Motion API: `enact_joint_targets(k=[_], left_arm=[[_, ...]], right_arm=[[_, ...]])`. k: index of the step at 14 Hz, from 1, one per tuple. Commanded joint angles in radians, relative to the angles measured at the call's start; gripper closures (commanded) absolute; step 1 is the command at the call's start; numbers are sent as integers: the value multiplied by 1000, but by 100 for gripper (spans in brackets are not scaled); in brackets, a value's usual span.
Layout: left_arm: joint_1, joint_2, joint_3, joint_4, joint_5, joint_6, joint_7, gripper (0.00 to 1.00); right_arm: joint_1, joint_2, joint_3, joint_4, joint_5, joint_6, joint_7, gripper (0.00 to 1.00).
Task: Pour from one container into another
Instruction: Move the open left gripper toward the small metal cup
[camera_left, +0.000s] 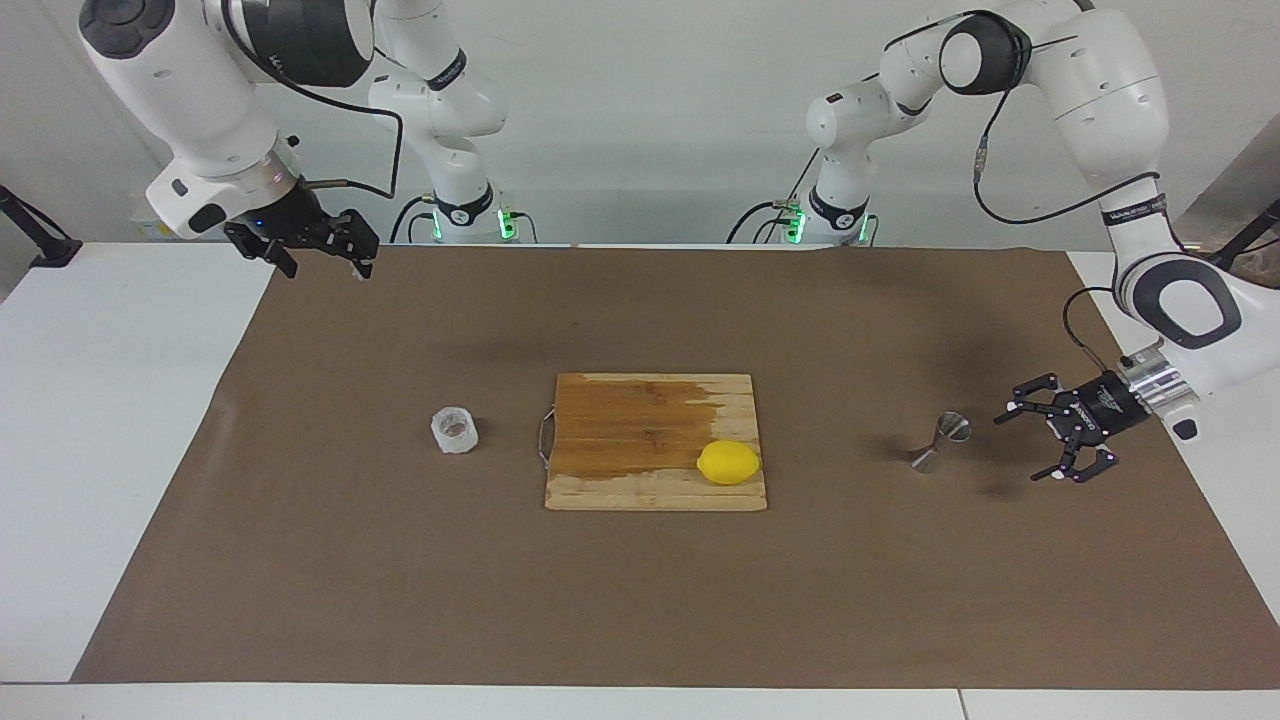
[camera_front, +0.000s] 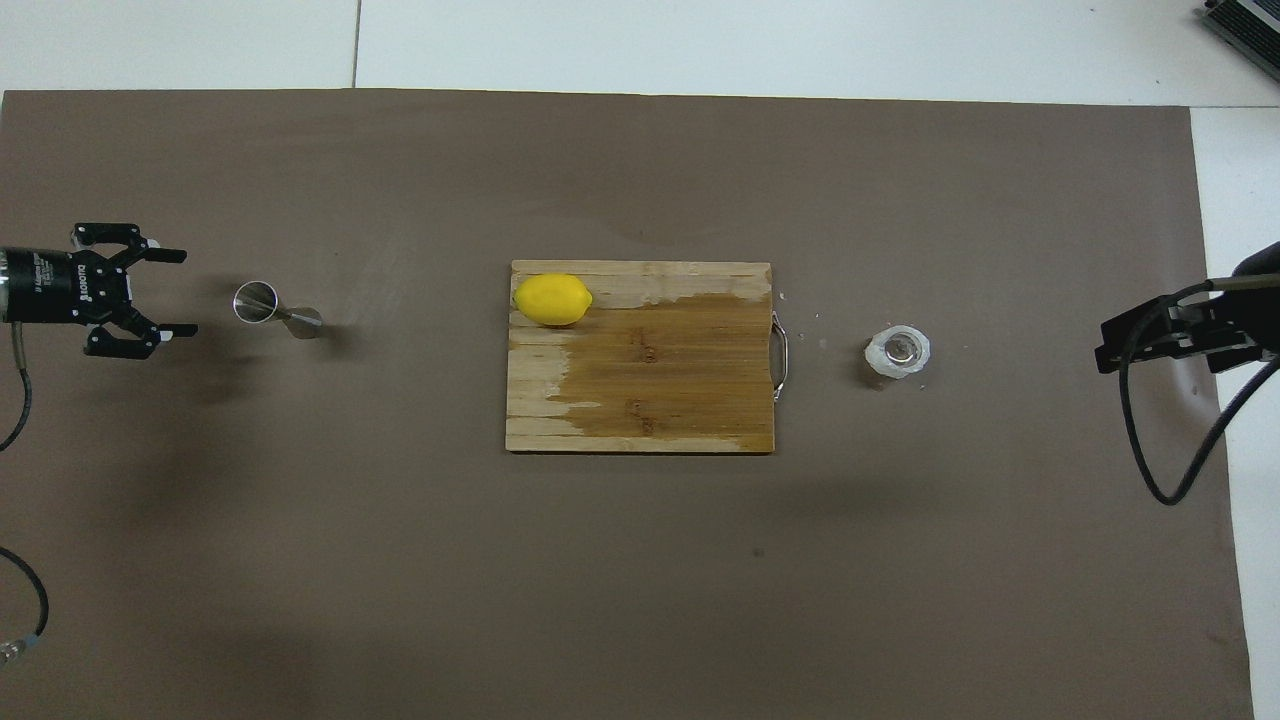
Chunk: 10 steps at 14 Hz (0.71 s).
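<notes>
The squat frosted glass cup (camera_left: 455, 430) (camera_front: 898, 351) stands on the brown mat toward the right arm's end of the table. At the left arm's end stands the small steel hourglass jigger (camera_left: 940, 441) (camera_front: 275, 310). My left gripper (camera_left: 1021, 448) (camera_front: 187, 292) hangs low just beside the jigger, on the side away from the cutting board. It is open, its fingers point at the jigger and nothing is between them. My right gripper (camera_left: 328, 268) waits, raised and open, over the mat's edge at its own end of the table, well apart from the cup.
A wooden cutting board (camera_left: 640, 430) (camera_front: 660, 390) with a wire handle lies mid-table between the cup and the jigger. A yellow lemon (camera_left: 728, 462) (camera_front: 552, 299) sits on the board's corner toward the jigger. The brown mat (camera_left: 640, 600) covers most of the table.
</notes>
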Motion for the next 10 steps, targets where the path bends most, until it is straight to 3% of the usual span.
enact_joint_targets(k=[1,7,10], left_arm=[[-16,-68,7,-97,-23,38,33,0],[-27,-108,5,-201,-99,53,62,0],[-79,-124,5,-263,-182,155,70,0]], right_arm=[[-16,-14,7,-11,26,-3,-19,0],[-16,-14,7,-11,26,-3,-19,0],[-16,-14,7,-11,26,-3,-19,0]])
